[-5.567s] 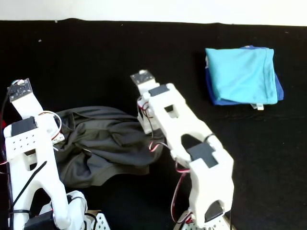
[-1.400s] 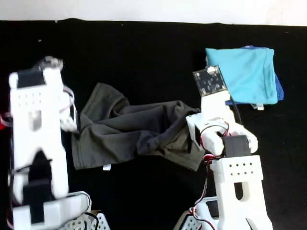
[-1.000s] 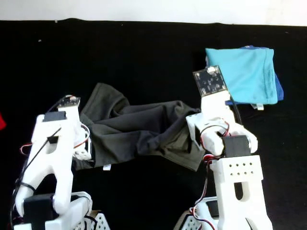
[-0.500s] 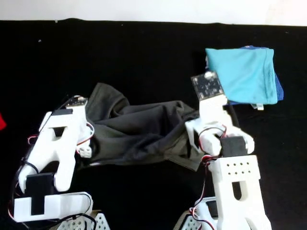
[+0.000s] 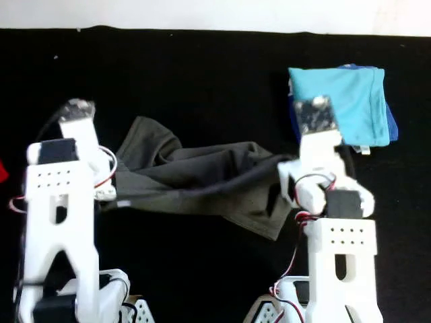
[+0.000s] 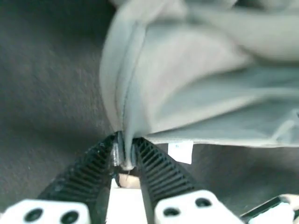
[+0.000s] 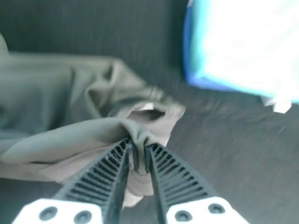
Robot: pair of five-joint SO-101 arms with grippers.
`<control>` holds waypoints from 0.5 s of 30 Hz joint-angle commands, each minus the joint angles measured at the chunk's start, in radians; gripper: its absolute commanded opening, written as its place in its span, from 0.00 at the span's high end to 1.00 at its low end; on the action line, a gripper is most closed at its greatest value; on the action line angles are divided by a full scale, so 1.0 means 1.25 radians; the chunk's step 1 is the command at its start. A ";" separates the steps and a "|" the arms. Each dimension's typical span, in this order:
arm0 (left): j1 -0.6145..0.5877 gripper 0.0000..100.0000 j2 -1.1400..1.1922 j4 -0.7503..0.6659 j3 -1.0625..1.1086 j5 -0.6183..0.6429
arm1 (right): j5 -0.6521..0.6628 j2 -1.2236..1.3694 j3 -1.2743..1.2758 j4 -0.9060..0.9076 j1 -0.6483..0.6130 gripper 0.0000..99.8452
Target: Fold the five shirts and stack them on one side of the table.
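I take the stack (image 5: 340, 108) of folded shirts as my marker: a turquoise shirt (image 5: 337, 91) lying on a blue shirt (image 5: 392, 128), at the far right of the black table (image 5: 202, 67). The dark grey shirt (image 5: 202, 185) hangs stretched out sideways from just beside the stack to well away from it, rumpled and twisted along its length rather than spread flat. My right gripper (image 7: 138, 156) has its jaws pinched tight on a bunched fold at the end nearest the stack. My left gripper (image 6: 124, 156) is clamped just as narrowly on a thin seam edge at the end farthest from the stack, with a small white tag (image 6: 180, 151) just beside the pinch. What worries me first is that left hold: it looks like only a sliver of hem, so any more tension between the arms could pull the cloth out and drop that end in a heap. The second risk is on the stack's side, since the right arm stands very close to the stack, and a swing toward it could drag the turquoise shirt askew or push the pile apart. Third, the twist in the cloth: if I lay it down as it hangs, I expect the creases to be trapped and the fold to come out lopsided.
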 commanded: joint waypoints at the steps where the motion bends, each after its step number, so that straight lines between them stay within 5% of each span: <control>1: -0.006 0.99 -0.088 0.015 -0.131 0.010 | -0.006 -0.001 -0.180 0.025 0.013 0.99; 15: -0.007 0.99 -0.109 0.066 -0.657 0.011 | 0.015 -0.001 -0.659 -0.021 0.018 0.99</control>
